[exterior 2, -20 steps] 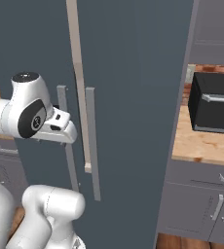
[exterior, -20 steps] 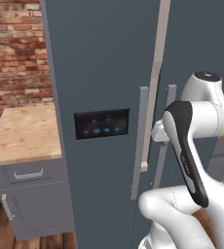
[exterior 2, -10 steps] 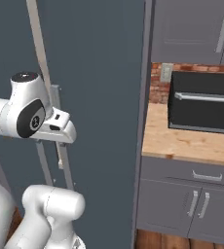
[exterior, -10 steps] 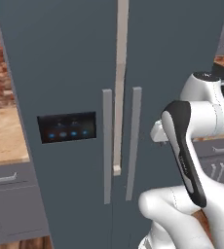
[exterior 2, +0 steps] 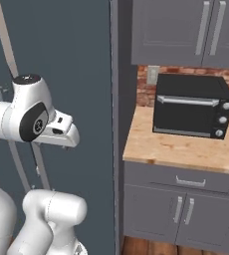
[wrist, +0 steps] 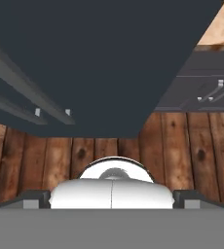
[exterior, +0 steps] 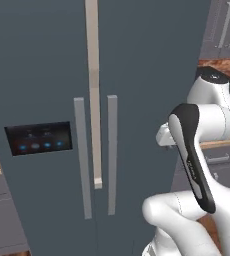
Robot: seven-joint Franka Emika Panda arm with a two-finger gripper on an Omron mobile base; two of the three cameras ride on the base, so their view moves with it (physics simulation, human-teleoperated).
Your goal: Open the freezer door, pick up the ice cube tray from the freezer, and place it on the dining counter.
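The freezer (exterior: 137, 75) stands shut in front of me, a tall slate-blue two-door unit with a beige centre strip. The freezer door (exterior: 37, 75) is the left one; it carries a black control panel (exterior: 38, 139) with blue lights and a grey bar handle (exterior: 82, 155). In the hand view my gripper (wrist: 112, 200) points down at the floor just in front of the doors (wrist: 109, 58). It is open and holds nothing. The arm is folded close to the base, apart from the handles. The ice cube tray is hidden behind the shut door. The dining counter is out of view.
Right of the freezer a black toaster oven (exterior 2: 192, 105) sits on a wood-topped counter (exterior 2: 181, 149) over grey cabinets (exterior 2: 176, 209). Grey wall cabinets (exterior 2: 186, 30) hang above it. A plank floor (wrist: 172, 146) lies below the hand.
The whole scene has slid left in both base views, so the base has driven to the right along the freezer. The arm keeps its folded pose and the gripper stays open.
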